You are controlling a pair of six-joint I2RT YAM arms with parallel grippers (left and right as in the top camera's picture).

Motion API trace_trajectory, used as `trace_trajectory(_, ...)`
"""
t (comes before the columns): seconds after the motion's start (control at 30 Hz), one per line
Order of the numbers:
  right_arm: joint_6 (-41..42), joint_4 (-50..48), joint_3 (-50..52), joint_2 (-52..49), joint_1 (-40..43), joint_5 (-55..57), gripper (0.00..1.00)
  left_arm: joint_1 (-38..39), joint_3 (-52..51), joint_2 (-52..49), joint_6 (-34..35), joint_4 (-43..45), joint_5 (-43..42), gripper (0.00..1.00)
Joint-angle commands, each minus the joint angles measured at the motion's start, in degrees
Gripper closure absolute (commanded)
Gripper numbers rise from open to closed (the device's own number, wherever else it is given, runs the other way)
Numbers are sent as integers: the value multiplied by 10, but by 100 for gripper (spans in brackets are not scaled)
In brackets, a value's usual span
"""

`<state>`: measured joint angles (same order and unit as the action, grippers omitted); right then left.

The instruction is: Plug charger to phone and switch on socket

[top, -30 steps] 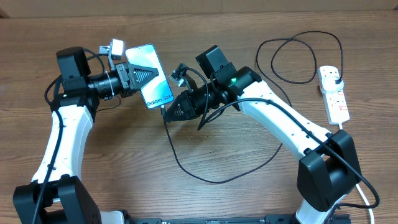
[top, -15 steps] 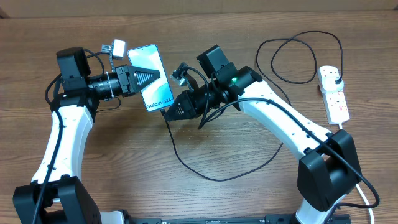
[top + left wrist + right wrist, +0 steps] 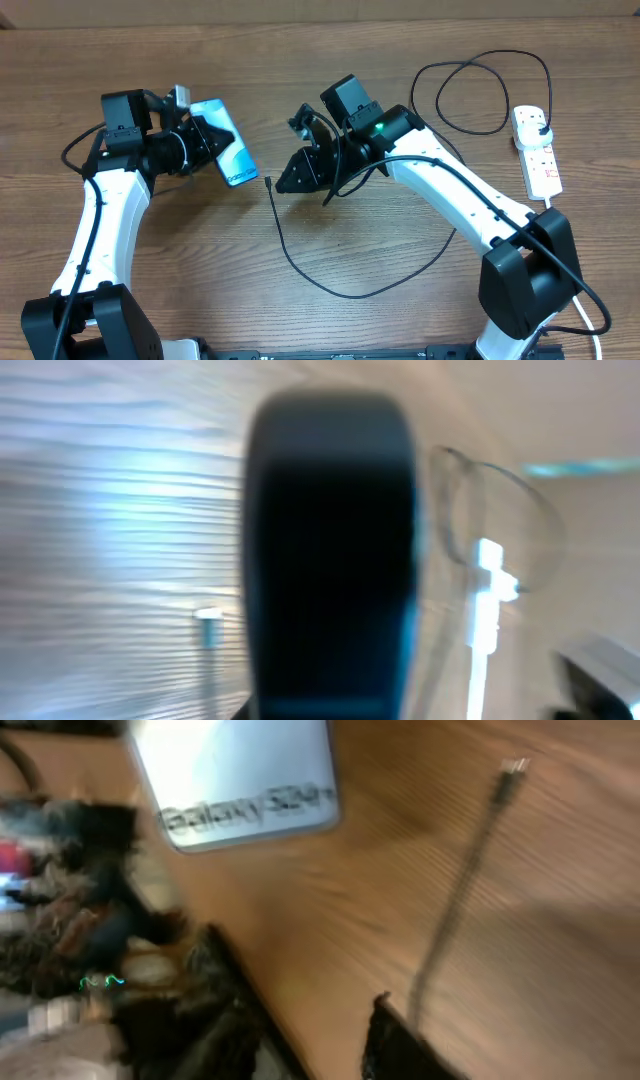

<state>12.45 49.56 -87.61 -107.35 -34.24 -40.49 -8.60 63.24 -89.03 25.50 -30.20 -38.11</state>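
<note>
Clock reference: overhead view, with twelve o'clock at the table's far edge.
Left claw (image 3: 212, 140): pressed together on the phone (image 3: 238, 166), one finger lying across the cyan screen.
Phone: held tilted over the table (image 3: 180, 260) at about ten o'clock of the scene. The end lettered "Galaxy S24" points toward the right claw. I cannot tell whether its lower corner touches the wood.
Right claw (image 3: 286, 183): spread, with bare wood showing between its fingers in the wrist view.
Connector tip (image 3: 268, 183): lies free on the wood at nine o'clock of the right claw, just beside it. It is apart from the phone, which sits near at ten o'clock of the tip.
Charger (image 3: 345, 296): the cable runs from the tip toward six o'clock, passing one right finger; contact there is too blurred to judge. It then curves under the right arm and loops near one o'clock.
Plug (image 3: 541, 123): sits on the far end of the socket (image 3: 540, 165).
Socket: lies at the two-to-three o'clock edge, well apart from both claws.
Left wrist view: a dark shape, with the table, cable and white socket visible around it.
</note>
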Motion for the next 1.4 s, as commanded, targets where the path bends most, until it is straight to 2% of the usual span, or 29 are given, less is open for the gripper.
trace_trajectory(0.0,-5,3,0,9,-16,140,45,-3,6,16,5,-11,115,96)
trace_trajectory(0.07,-5,3,0,9,-30,191,35,-7,6,15,4,-17,122,96)
trace_trajectory(0.2,-4,3,0,8,-67,263,29,-14,6,13,4,-26,133,95)
trace_trajectory(0.43,11,3,2,-2,-153,386,29,-24,6,13,5,-33,132,96)
trace_trajectory(0.57,13,3,2,-32,-185,396,35,-38,6,13,7,-44,133,96)
trace_trajectory(0.9,13,0,2,-133,-232,399,60,-50,6,13,2,-61,132,96)
trace_trajectory(1.13,28,55,2,-137,-236,479,77,-50,6,13,2,-60,132,95)
trace_trajectory(1.37,25,89,2,-137,-235,479,86,-50,6,13,2,-60,132,95)
